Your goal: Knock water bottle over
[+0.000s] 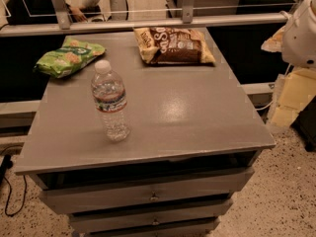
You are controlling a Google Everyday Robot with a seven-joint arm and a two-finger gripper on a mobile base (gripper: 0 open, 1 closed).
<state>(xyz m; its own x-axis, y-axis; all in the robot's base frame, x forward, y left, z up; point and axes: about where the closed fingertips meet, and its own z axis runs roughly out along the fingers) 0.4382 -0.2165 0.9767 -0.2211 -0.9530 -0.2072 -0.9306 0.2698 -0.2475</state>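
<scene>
The water bottle (110,102) stands upright on the left half of the grey cabinet top (197,117), nearer the front edge. It is clear and ribbed, with a white cap and a white label banded red and green. My gripper is in view, open. It shows with a white rounded part of my arm (302,33) at the right edge, off to the side of the cabinet and far from the bottle.
A green snack bag (69,56) lies at the back left corner. A brown chip bag (175,45) lies at the back centre. A metal rail (148,22) runs behind the cabinet. Drawers (148,194) are below the top. My gripper's yellowish fingers hang to the right.
</scene>
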